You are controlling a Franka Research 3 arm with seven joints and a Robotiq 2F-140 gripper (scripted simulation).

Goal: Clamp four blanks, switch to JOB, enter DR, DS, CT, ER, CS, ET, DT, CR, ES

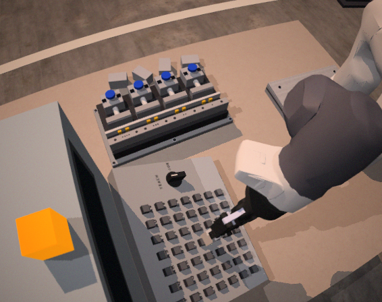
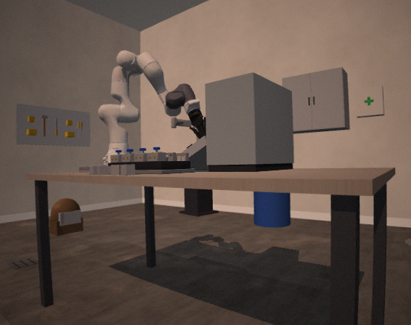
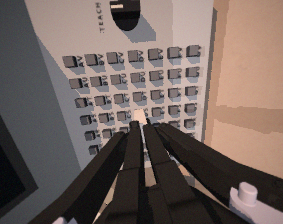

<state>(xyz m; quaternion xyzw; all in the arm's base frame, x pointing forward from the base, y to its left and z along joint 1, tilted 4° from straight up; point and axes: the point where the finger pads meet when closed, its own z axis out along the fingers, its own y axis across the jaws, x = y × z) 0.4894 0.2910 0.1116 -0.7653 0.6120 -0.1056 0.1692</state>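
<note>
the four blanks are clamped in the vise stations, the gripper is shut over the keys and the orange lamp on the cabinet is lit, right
Not quite: the four blanks lie on the table behind the stations, as the top view shows. The rest stands.

In the top view, the cabinet (image 1: 27,162) (image 2: 230,123) stands at the left of the table (image 1: 260,50) (image 2: 214,180), with the lamp (image 1: 44,234) on top. The key panel (image 1: 131,189) (image 3: 57,30) lies right of it, its selector (image 1: 173,178) (image 3: 125,14) above the rows of keys (image 1: 160,205) (image 3: 90,60). The four-station vise fixture (image 1: 169,135) (image 2: 160,165) sits beyond the panel; the four blanks (image 1: 118,79) (image 2: 128,169) lie on the table behind its valve blocks. The arm's base plate (image 1: 275,87) lies right of the fixture.
</note>
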